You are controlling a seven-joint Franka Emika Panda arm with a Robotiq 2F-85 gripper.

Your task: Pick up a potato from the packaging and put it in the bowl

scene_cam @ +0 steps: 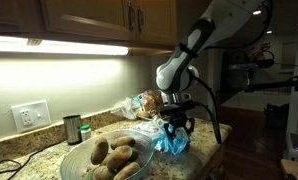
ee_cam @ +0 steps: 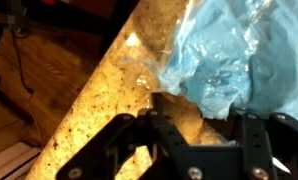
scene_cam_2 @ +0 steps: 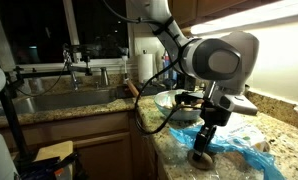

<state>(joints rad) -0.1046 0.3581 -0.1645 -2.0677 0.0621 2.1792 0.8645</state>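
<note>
My gripper [scene_cam: 177, 128] hangs over the front of the counter beside the crumpled blue plastic packaging [scene_cam: 171, 144]. In the wrist view its two black fingers [ee_cam: 201, 135] sit on either side of a tan potato [ee_cam: 184, 122] and seem closed on it. The packaging [ee_cam: 224, 60] lies just past the potato. In an exterior view the potato [scene_cam_2: 202, 157] shows at the fingertips [scene_cam_2: 205, 140], next to the packaging [scene_cam_2: 241, 152]. A clear glass bowl [scene_cam: 77, 163] with several potatoes [scene_cam: 117, 157] in it stands on the counter to one side of the gripper.
The granite counter [scene_cam: 204, 165] ends close to the gripper, with its edge and the floor below showing in the wrist view [ee_cam: 84, 90]. A metal cup [scene_cam: 72, 129] and a bagged item [scene_cam: 141, 103] stand by the wall. A sink [scene_cam_2: 59, 100] and a paper towel roll [scene_cam_2: 146, 66] lie beyond.
</note>
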